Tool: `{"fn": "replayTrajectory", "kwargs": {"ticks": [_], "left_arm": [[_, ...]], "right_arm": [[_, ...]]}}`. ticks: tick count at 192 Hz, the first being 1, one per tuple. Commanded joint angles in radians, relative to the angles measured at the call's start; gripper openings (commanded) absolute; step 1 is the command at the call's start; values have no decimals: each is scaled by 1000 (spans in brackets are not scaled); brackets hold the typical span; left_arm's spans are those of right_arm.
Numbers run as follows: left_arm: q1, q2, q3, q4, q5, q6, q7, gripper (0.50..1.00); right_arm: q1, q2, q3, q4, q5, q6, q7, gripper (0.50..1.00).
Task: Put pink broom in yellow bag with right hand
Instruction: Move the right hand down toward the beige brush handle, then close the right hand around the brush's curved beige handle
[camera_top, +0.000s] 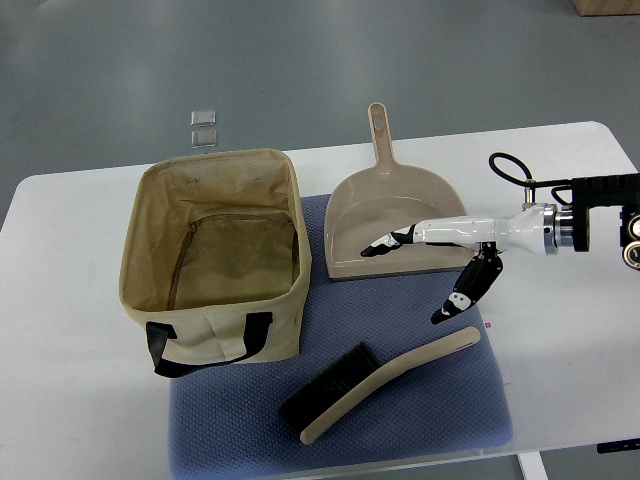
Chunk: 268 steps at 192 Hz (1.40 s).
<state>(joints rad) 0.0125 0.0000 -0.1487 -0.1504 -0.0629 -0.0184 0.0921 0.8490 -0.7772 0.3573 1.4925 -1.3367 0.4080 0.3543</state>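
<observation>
Broom (375, 390) lies bottom centre on a mat (440, 420), handle angled up toward the right hand (440, 265), which hovers just above it, fingers spread and empty, likely lining up a grasp. Bag (215, 250) stands open at left, ready to receive.

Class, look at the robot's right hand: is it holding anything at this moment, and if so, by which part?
Nothing is held. The right hand hovers open above the dustpan, fingers spread, and the broom lies untouched on the blue mat.
</observation>
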Motion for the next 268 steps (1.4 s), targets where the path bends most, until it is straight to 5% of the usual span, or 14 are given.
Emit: {"fn": "replayTrajectory", "kwargs": {"ticks": [1,60,88,148,216,268], "left_arm": [[0,0,0,0,0,0,0,1000],[1,0,0,0,0,0,0,1000],[0,0,0,0,0,0,0,1000],[0,0,0,0,0,0,0,1000],[0,0,-2,0,0,0,0,1000],[0,0,0,0,0,0,0,1000]], "right_arm": [[5,-1,-52,18,-76,-38,0,938],[5,-1,-189,22,-305,-196,-3,934],[5,-10,-228,52,-342,-253,-9,893],[7,-10,-247,75,-388,-284,-43,805],[7,9,-290,74,-432,-296,-86,791],[4,26,-304,72,-447,-299,-86,668]]}}
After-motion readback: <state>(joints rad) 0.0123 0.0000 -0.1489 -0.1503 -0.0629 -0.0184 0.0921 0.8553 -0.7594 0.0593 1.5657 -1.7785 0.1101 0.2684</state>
